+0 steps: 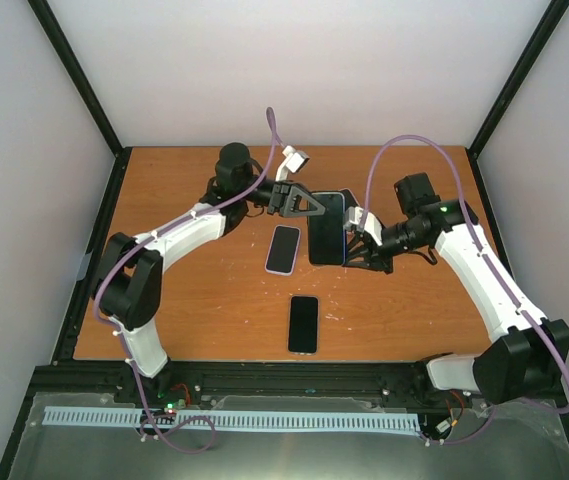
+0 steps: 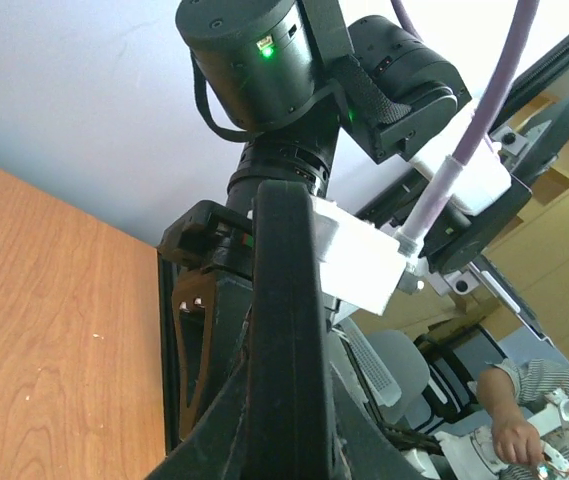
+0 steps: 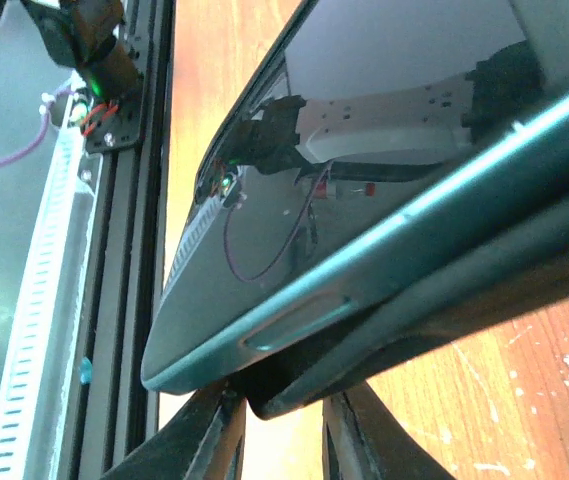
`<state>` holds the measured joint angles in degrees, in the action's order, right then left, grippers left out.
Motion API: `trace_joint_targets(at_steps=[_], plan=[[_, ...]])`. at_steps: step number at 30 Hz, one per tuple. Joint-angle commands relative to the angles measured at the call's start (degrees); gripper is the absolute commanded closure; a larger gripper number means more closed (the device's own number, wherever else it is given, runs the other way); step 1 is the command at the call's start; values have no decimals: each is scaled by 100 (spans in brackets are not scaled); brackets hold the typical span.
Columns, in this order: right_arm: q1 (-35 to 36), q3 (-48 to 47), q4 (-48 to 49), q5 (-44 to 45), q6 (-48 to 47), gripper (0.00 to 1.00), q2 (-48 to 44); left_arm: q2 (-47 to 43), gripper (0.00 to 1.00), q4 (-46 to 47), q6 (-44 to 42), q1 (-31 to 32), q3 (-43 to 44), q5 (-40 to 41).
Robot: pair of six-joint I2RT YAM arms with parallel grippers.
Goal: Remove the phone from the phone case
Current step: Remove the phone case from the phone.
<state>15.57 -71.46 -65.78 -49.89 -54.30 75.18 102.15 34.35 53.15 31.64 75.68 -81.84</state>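
Note:
Only my left gripper holds a dark phone [image 1: 327, 228] in the air over the middle of the table. My left gripper [image 1: 314, 206] is shut on its left edge; in the left wrist view that edge [image 2: 289, 330] runs up between the closed jaws of the gripper [image 2: 284, 440]. From the right wrist I see the phone's glossy screen [image 3: 364, 130] and teal rim. A dark phone case [image 3: 484, 290] hangs away from the rim underneath. My right gripper [image 3: 279, 430] reaches the phone's right side [image 1: 356, 245].
Three more phones lie flat on the wooden table [image 1: 184, 310]: a pale-edged one [image 1: 283, 249] just left of the held phone, a black one [image 1: 303, 323] nearer the front edge and one partly hidden behind the held phone. Black frame rails border the table on the left, right and front.

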Motion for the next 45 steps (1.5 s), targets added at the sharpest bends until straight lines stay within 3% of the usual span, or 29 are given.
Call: trace_joint_targets(at_steps=[1,21,25,28,32,34,36,38,42,45], plan=[[-259,-169,1824,-487,961,76,202,-352,100,-844,-123,360,132,-851],[-665,-19,3322,-2087,3952,68,375,-380,100,-1864,-1240,546,-36,-529],[-661,167,3882,-2163,4546,74,273,-320,99,-1906,-1303,576,-1,-509],[-665,194,3818,-2197,4519,83,255,-292,100,-1992,-1409,580,77,-513],[-665,233,3520,-2201,4286,88,220,-216,100,-2186,-1622,580,220,-508],[-670,246,3433,-2212,4234,85,201,-159,100,-2179,-1610,578,270,-509],[-675,220,3365,-2274,4218,73,201,-96,100,-2169,-1584,580,309,-513],[-674,163,3400,-2318,4290,68,192,-15,100,-2169,-1573,580,347,-508],[-678,71,3618,-2481,4524,69,199,70,100,-2185,-1566,580,383,-539],[-678,94,3805,-2645,4652,76,216,122,99,-2241,-1615,580,369,-529]])
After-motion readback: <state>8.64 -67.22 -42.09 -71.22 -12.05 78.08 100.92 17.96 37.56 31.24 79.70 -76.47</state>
